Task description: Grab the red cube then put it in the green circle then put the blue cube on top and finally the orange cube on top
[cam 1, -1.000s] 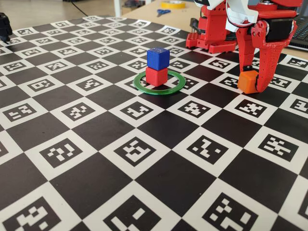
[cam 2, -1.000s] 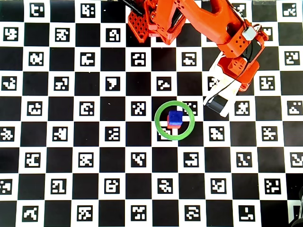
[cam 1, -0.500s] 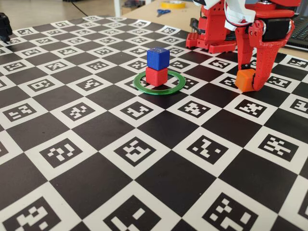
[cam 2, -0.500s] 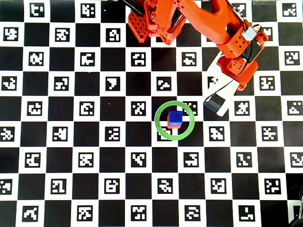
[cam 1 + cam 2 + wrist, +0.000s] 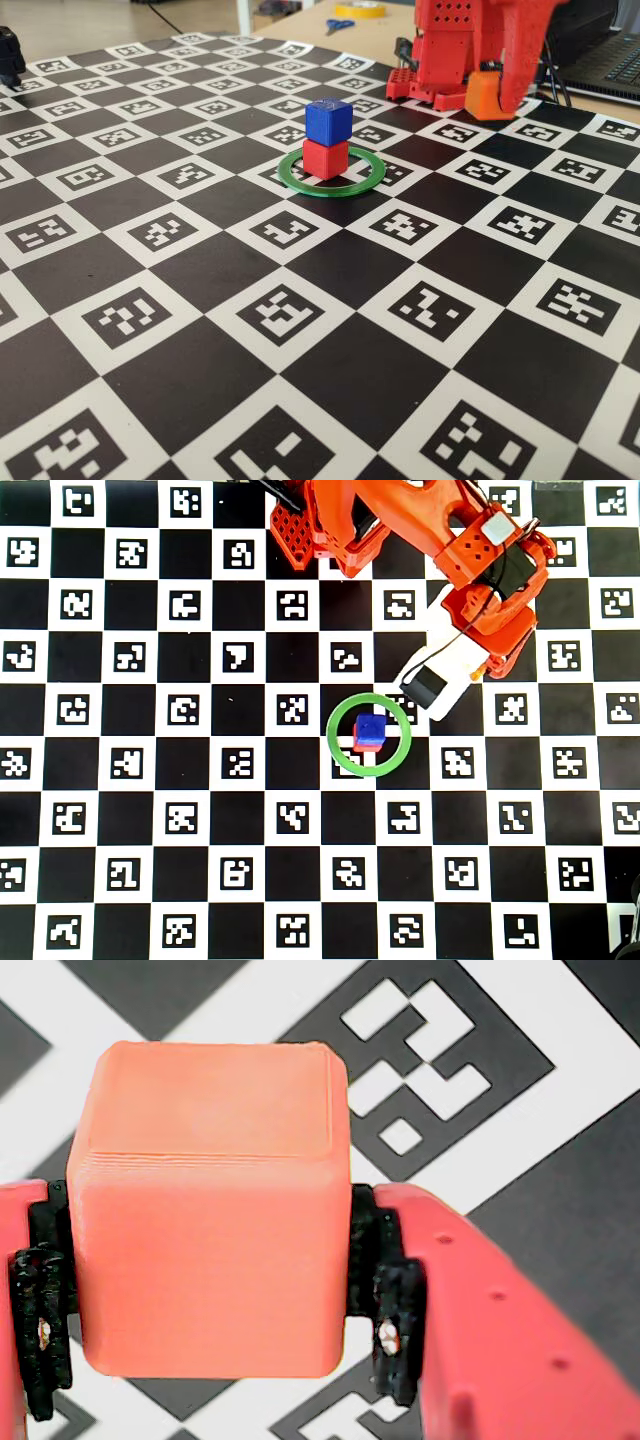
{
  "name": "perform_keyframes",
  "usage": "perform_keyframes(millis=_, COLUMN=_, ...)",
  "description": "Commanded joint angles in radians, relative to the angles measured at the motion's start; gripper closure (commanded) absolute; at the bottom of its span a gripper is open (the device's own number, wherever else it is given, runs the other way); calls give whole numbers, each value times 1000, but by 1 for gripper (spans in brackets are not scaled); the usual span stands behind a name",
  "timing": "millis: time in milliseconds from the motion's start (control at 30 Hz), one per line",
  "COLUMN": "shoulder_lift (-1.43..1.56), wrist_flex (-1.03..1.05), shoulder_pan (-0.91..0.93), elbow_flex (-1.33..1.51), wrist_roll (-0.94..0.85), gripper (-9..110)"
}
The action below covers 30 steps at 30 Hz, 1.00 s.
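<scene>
The red cube (image 5: 325, 159) stands inside the green circle (image 5: 335, 190), a flat ring on the checkered mat. The blue cube (image 5: 328, 121) rests squarely on top of it. In the overhead view the blue cube (image 5: 370, 727) covers most of the red cube (image 5: 368, 747) within the green circle (image 5: 329, 734). My gripper (image 5: 215, 1300) is shut on the orange cube (image 5: 210, 1210), whose sides are clamped by the black pads. In the fixed view the orange cube (image 5: 484, 95) hangs above the mat, behind and to the right of the stack. The wrist partly hides it in the overhead view.
The red arm base (image 5: 440, 80) stands at the mat's far edge, right of the stack. Scissors (image 5: 338, 25) and a yellow tape roll (image 5: 360, 8) lie on the table behind. A black object (image 5: 8, 55) sits at the far left.
My gripper has risen from the mat with the orange cube in it and shifted left toward the stack. The red and blue cubes have not moved.
</scene>
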Motion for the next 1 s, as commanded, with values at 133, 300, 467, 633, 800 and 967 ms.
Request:
perform_keyframes(millis=133, shoulder_lift=63, wrist_flex=135, shoulder_pan=130, elbow_flex=-245, wrist_roll=40, gripper=99)
perform_keyframes(millis=300, shoulder_lift=35, wrist_flex=169, shoulder_pan=244, elbow_flex=-341, wrist_roll=89, gripper=99)
perform_keyframes(millis=467, shoulder_lift=-2, wrist_flex=190, shoulder_pan=339, elbow_flex=-413, wrist_roll=137, gripper=99)
perform_keyframes(millis=633, shoulder_lift=-41, wrist_flex=210, shoulder_pan=403, elbow_flex=-457, wrist_roll=181, gripper=99)
perform_keyframes(millis=800, shoulder_lift=-69, wrist_flex=216, shoulder_pan=451, elbow_flex=-460, wrist_roll=215, gripper=99)
perform_keyframes(millis=967, shoulder_lift=-91, wrist_flex=238, shoulder_pan=476, elbow_flex=-468, wrist_roll=255, gripper=99)
